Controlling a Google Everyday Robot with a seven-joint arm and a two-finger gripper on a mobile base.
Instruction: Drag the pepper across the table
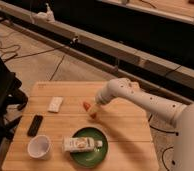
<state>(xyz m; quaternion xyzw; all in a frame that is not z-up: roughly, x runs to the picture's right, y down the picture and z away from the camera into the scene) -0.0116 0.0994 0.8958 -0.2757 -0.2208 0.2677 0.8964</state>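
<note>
The pepper [87,105] is a small red-orange shape lying on the light-brown wooden table [125,127], a little left of the table's middle. My gripper [94,111] comes in from the right on a white arm and points down right at the pepper's right end, a little above it and not touching it. The gripper tip hides part of the pepper.
A green plate [90,148] with a white bottle [82,144] lying on it sits at the front. A white cup [39,147] stands front left, a black remote [35,125] lies to the left, and a white packet [55,104] lies at the back left. A dark chair [2,95] stands beside the table's left edge.
</note>
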